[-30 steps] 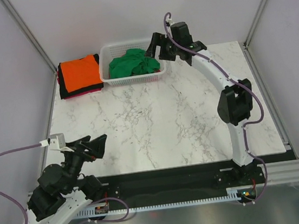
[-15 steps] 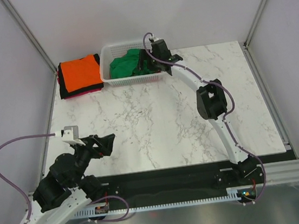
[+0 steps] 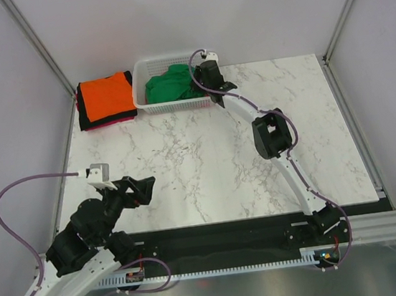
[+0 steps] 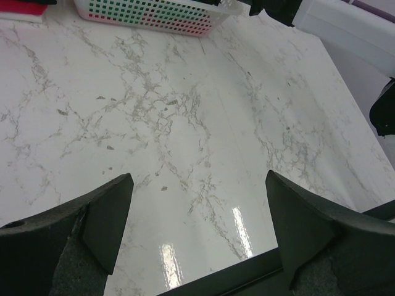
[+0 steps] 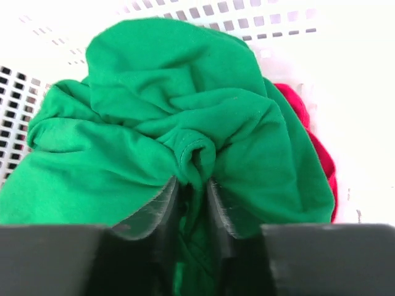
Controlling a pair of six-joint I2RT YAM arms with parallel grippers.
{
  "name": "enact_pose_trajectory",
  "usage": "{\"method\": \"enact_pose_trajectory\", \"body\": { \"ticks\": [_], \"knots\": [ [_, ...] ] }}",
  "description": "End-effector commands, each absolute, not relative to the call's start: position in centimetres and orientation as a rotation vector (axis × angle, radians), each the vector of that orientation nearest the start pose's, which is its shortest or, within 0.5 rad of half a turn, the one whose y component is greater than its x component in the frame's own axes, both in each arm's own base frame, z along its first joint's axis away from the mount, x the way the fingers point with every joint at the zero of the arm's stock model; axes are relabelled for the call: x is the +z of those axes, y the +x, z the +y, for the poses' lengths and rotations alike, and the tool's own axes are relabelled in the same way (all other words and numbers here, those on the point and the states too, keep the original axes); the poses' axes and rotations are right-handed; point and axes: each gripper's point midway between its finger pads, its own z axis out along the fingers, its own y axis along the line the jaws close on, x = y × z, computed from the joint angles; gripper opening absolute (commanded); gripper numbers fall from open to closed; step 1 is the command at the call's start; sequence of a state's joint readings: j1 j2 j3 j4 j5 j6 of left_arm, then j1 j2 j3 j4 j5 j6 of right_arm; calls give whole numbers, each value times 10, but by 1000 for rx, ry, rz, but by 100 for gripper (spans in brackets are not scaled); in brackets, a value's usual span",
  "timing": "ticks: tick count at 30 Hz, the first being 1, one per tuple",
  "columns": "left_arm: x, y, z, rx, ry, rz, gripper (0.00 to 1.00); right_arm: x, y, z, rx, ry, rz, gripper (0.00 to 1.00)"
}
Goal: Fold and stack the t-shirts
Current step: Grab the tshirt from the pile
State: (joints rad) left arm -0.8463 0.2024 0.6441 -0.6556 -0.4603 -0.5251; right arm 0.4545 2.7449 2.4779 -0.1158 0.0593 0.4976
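Observation:
A crumpled bright green t-shirt (image 3: 166,85) (image 5: 173,117) lies in the white lattice basket (image 3: 151,107). My right gripper (image 3: 197,81) (image 5: 192,185) reaches into the basket and is shut on a fold of the green cloth. A magenta-pink t-shirt (image 5: 308,132) peeks out beneath the green one at the right. Left of the basket sits a folded stack with an orange t-shirt (image 3: 105,94) on top of dark and red ones (image 3: 111,120). My left gripper (image 3: 143,187) (image 4: 197,185) hovers open over bare marble near the front left, holding nothing.
The basket's front wall (image 4: 154,13) shows at the top of the left wrist view. The marble table (image 3: 207,161) ends in a black rail (image 3: 215,231) at the near edge. Grey walls and metal posts (image 3: 42,51) enclose the back and sides.
My right arm swung left and down into the basket, and its jaws closed on the green t-shirt. The left arm shifted slightly forward and stayed open.

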Motion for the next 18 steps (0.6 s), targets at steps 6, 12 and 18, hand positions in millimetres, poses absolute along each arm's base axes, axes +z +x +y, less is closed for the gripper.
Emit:
{"method": "enact_pose_trajectory", "body": {
  "ticks": [6, 12, 18],
  "knots": [
    [251, 169, -100, -582, -42, 1778, 95, 192, 657, 359, 608, 28, 1729, 5],
    [251, 169, -99, -579, -41, 1775, 94, 331, 626, 360, 673, 1, 1517, 4],
    [252, 168, -98, -577, -38, 1772, 93, 458, 570, 348, 797, -18, 1341, 6]
  ]
}}
